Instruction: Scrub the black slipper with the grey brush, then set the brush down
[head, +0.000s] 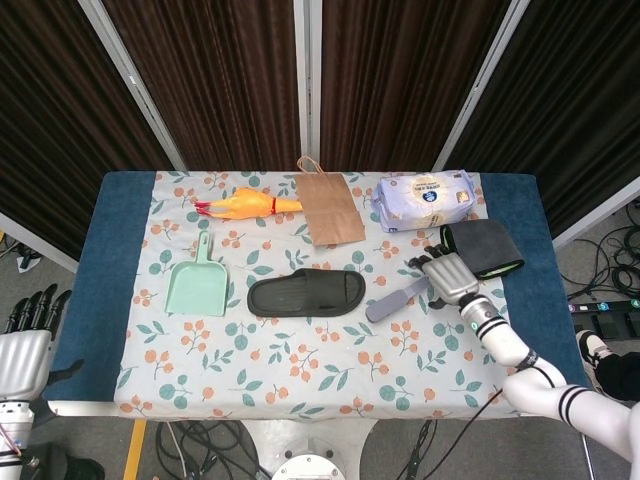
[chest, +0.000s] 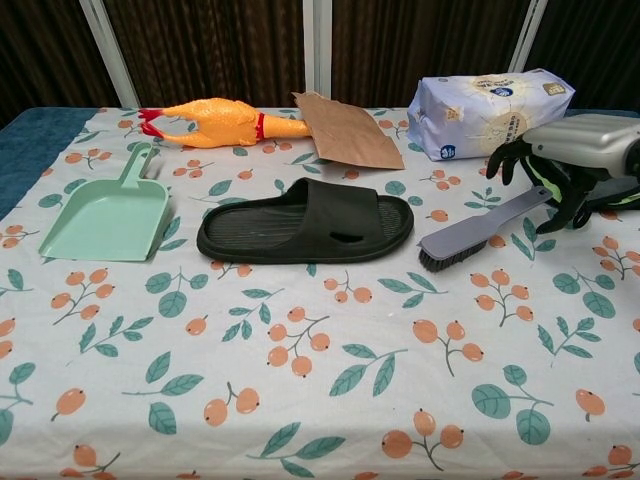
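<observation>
Slipper (head: 306, 294) black, lying centre frame on floral cloth (head: 330, 365); brush (head: 402, 296) just right of it, bristles down. Right hand (head: 449, 274) poised over brush handle, fingers spread, gripping nothing. Left hand (head: 28, 340) at lower left edge, off table, fingers straight. Print on pack (chest: 489, 110) upper right too small to read.

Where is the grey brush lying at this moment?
In both views the grey brush lies flat on the table's right half, between the black slipper and the dark cloth, with the right hand over its handle end.
</observation>
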